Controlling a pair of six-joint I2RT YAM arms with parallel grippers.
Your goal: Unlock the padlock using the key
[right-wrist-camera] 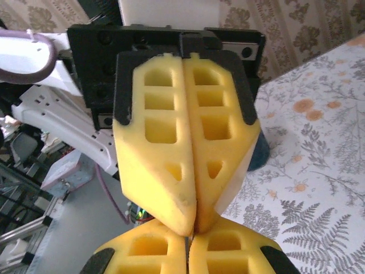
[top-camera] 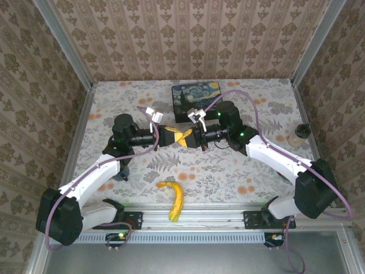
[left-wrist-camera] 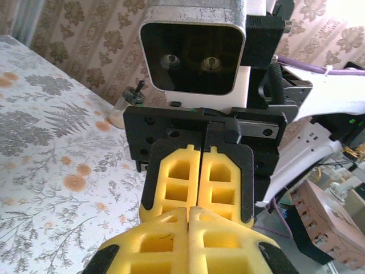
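Left gripper (top-camera: 175, 136): closed tight, middle of frame.
Right gripper (top-camera: 187, 138): closed tight, tips touching.
Held: nothing.
Do well: keep tips lined up, turn gently.

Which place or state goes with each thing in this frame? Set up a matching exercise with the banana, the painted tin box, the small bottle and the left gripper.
Things:
1. banana
2. starry-night tin box
3. dark-capped bottle
4. left gripper

Places or states:
A. far right, standing alone
B. shut, tips meeting those of the right gripper
C. lying nearest the robot
D. at the back, farthest from the robot

Pairs: 1-C, 2-D, 3-A, 4-B
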